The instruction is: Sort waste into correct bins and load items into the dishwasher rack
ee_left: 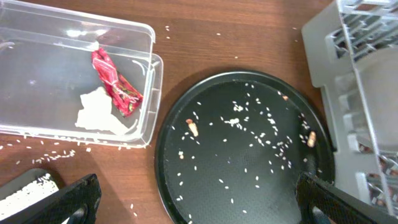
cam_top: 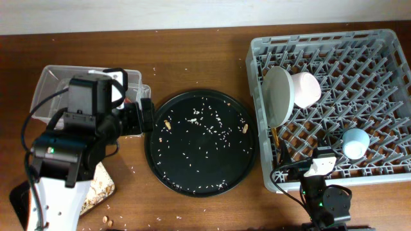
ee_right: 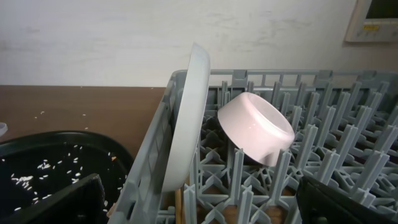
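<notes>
My left gripper [cam_top: 146, 117] is open and empty, held over the left edge of the large round black tray [cam_top: 199, 142]; in the left wrist view its fingers [ee_left: 199, 211] straddle that edge. The clear tub [ee_left: 37, 68] holds the crumpled red-and-white wrapper [ee_left: 116, 83] and a white paper scrap. Rice and peanut-like scraps [ee_left: 192, 127] lie scattered on the round tray. The grey rack [cam_top: 334, 58] holds the upright pale plate [cam_top: 277, 96], the white bowl [cam_top: 306, 88], the light-blue cup [cam_top: 355, 142] and the chopsticks [cam_top: 275, 138]. My right gripper [cam_top: 313, 168] is open and empty at the rack's front left corner. I cannot pick out the carrot piece.
The flat black tray [cam_top: 19, 202] with beige rice on it [cam_top: 103, 183] lies at the front left, partly under my left arm. Loose rice grains dot the wooden table around the tub and trays. In the right wrist view the plate [ee_right: 186, 118] and bowl [ee_right: 258, 127] stand close ahead.
</notes>
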Tool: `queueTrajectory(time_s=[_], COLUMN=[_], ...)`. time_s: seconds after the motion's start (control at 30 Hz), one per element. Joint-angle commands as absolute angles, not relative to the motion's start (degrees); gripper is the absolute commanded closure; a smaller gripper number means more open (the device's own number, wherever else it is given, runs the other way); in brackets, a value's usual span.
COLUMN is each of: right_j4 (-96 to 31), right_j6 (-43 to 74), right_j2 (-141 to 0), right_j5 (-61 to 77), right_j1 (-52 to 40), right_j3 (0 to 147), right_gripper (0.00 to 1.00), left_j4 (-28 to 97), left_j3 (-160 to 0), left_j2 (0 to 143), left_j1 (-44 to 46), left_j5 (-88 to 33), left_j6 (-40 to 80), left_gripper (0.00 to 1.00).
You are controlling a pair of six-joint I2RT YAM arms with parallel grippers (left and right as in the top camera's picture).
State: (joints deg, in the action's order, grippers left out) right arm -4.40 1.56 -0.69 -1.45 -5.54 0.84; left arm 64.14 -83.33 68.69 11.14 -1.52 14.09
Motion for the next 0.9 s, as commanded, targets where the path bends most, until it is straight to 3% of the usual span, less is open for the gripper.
queueTrajectory(time_s=[0.0, 0.3, 0.4, 0.53, 0.87], right_j4=[-4.49, -4.49, -4.49, -4.49, -4.49], right_j6=[2.17, 2.15, 2.15, 2.15, 2.15], right_j2=[-0.36, -0.36, -0.36, -0.36, -0.36], right_j5=[-1.3, -1.32, -1.32, -1.3, -1.32], right_j1=[-5.17, -5.17, -5.17, -5.17, -5.17], right_j3=[0.32, 0.32, 0.32, 0.32, 0.32], right_gripper=[0.02, 0.02, 0.02, 0.02, 0.02], left_j4=[65.17, 69.36, 60.23, 45.28, 20.62], left_j3=[-83.7, -83.57, -80.77, -69.97, -31.27], left_j2=[67.77, 66.87, 63.26, 53.98, 24.4], left_j1=[11.22, 11.46, 11.44, 11.46, 11.44], left_j5=[-3.44, 1.91, 4.64, -0.78, -0.91], left_j6=[13.17, 13.1, 5.52, -8.73, -9.34], left_gripper=[0.01, 0.01, 0.01, 0.01, 0.01])
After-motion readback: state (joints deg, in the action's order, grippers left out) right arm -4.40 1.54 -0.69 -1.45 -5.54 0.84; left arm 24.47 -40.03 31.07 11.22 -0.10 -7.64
